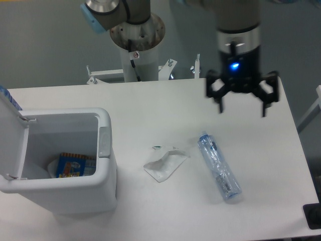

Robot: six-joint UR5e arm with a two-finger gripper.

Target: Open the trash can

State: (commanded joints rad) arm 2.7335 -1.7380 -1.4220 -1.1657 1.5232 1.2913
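Your arm is built of grey metal segments with light blue caps at the joints, rising from a round grey base column behind the tabletop (150, 108). The tool (242, 110) is black, with two spindly linkage fingers and a small blue light glowing on its body.
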